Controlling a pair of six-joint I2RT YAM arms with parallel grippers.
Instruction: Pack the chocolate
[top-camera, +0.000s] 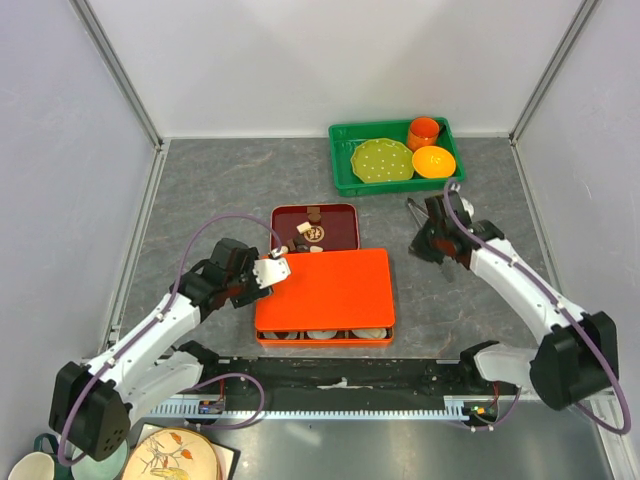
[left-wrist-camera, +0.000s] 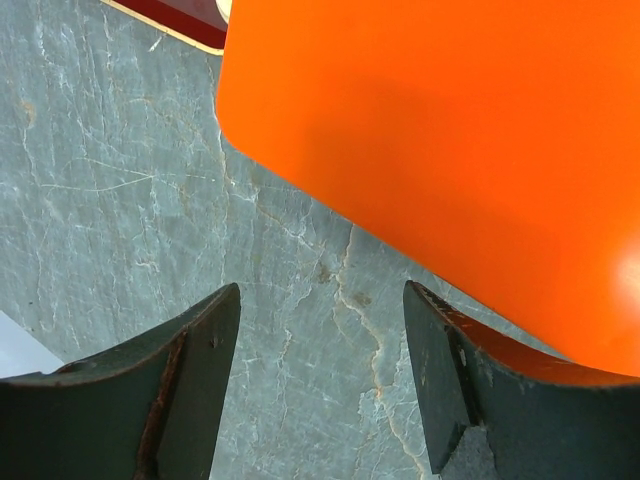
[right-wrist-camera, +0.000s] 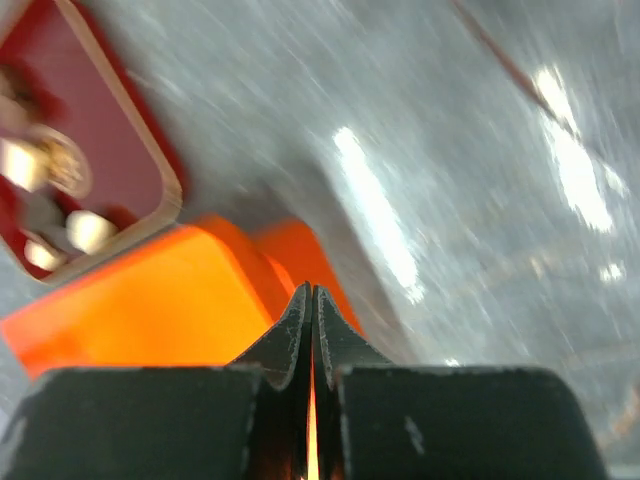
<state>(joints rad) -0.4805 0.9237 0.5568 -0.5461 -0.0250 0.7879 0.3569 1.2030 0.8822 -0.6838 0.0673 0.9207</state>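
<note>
The orange lid (top-camera: 325, 290) lies on the orange box, shifted back, so white paper cups (top-camera: 320, 333) show along the front edge. Behind it the dark red tray (top-camera: 340, 228) holds the chocolate (top-camera: 313, 232): a few dark and cream pieces. My left gripper (top-camera: 268, 272) is open and empty at the lid's left edge. In the left wrist view (left-wrist-camera: 320, 340) bare table shows between its fingers and the lid (left-wrist-camera: 450, 150) is just to the right. My right gripper (top-camera: 420, 243) is shut and empty, right of the lid. The blurred right wrist view shows it (right-wrist-camera: 312, 295), the lid (right-wrist-camera: 140, 300) and chocolate (right-wrist-camera: 88, 230).
A green crate (top-camera: 342, 170) at the back right holds a green plate (top-camera: 382, 160), an orange cup (top-camera: 424, 131) and an orange bowl (top-camera: 434, 161). Plates (top-camera: 170, 458) and a mug (top-camera: 30, 466) sit at the near left corner. Grey walls enclose the table.
</note>
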